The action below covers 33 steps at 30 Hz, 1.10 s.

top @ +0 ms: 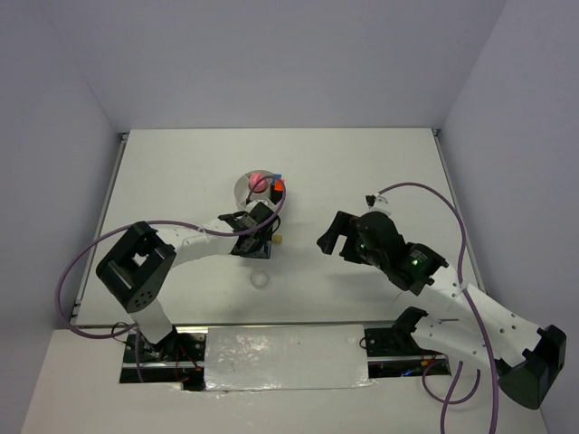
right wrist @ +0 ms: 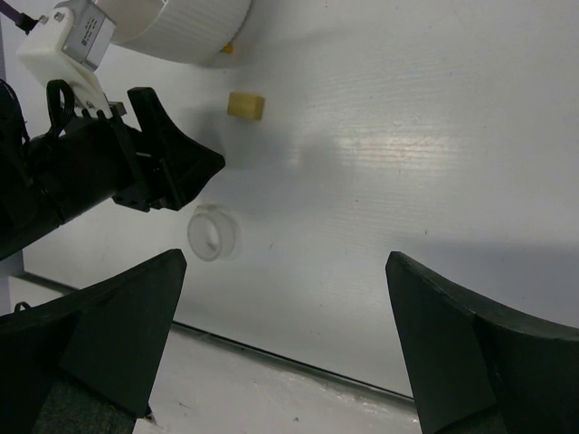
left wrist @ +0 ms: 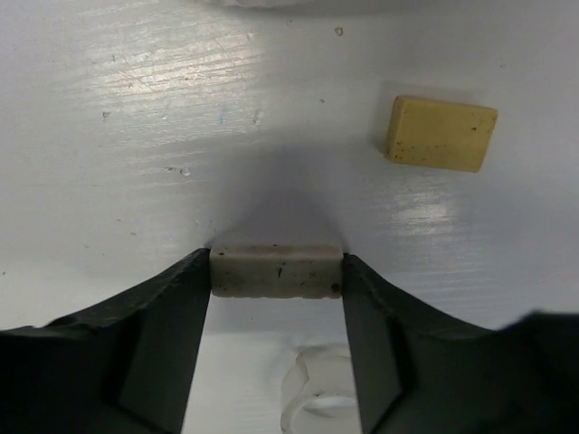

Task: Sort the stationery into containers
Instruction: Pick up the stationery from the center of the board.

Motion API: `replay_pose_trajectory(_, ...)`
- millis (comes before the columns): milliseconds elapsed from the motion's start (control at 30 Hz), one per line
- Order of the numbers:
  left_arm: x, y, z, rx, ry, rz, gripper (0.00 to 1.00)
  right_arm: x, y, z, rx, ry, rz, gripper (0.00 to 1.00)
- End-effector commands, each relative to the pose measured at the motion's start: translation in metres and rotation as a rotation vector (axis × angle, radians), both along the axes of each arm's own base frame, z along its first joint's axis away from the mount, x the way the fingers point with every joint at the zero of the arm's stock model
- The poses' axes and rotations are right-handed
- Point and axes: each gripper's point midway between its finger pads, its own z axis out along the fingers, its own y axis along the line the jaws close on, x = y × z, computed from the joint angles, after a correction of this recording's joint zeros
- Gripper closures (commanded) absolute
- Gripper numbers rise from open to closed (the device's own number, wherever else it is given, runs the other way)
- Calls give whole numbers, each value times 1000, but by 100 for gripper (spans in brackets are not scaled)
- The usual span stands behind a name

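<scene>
Left gripper clamps a grey eraser; tan eraser lies apart

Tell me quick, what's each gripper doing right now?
Left gripper: fingers closed against both ends of the grey eraser.
Right gripper: open, holding nothing.

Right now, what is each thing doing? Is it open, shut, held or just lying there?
left gripper: closed on the grey eraser.
grey eraser: pinched at both ends by that gripper.
right gripper: open, holding nothing.
tan eraser: lying loose on the table.
tape ring: lying flat on the table, untouched.
white tub: upright, some coloured items inside.
</scene>
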Motion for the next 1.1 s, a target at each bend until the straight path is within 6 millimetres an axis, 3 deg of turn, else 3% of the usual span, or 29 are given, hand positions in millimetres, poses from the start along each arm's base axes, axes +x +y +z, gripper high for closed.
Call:
replay_pose_trajectory(0,-9,4,-11,11,31,-7,35,1,1,6,29,-18,-13,0)
replay_pose_trajectory(67,-9,4,-5,0,19,-9,35,1,1,7,31,-21,-15,0)
replay_pose_trajectory(100,-10,5,-2,1,16,-15,40,1,1,7,32,-20,-15,0)
replay_pose_trajectory(267,3,13,52,-21,-94,7,47,3,0,12,39,-31,-21,0)
replay_pose_trajectory(300,8,21,73,-40,-123,45,47,3,0,12,37,-32,-22,0)
replay_pose_trajectory(400,22,54,112,-54,-168,206,47,2,-2,15,40,-38,-24,0)
replay_pose_trajectory(467,37,69,137,-93,-201,282,46,2,-2,15,38,-41,-23,0)
replay_pose_trajectory(567,57,75,172,-177,-270,359,46,1,-4,16,36,-45,-22,0)
replay_pose_trajectory(600,69,88,181,-179,-273,444,48,1,-4,17,37,-48,-23,0)
replay_pose_trajectory(633,63,91,177,-160,-249,445,48,0,-4,17,37,-50,-20,0)
replay_pose_trajectory(667,72,97,194,-196,-269,525,48,0,-5,17,34,-48,-22,0)
replay_pose_trajectory(733,73,105,191,-168,-228,609,48,0,-5,19,35,-52,-22,0)
replay_pose_trajectory(767,81,103,207,-222,-250,679,49,0,-5,19,35,-52,-22,0)
replay_pose_trajectory(833,90,100,209,-245,-241,747,50,0,-6,19,34,-52,-23,0)
replay_pose_trajectory(867,93,99,222,-292,-248,826,52,0,-6,19,37,-52,-25,0)
replay_pose_trajectory(967,95,103,226,-337,-233,1034,55,-2,-6,21,45,-54,-24,0)
replay_pose_trajectory(1067,106,91,219,-410,-202,1129,56,-4,-9,23,49,-63,-28,0)
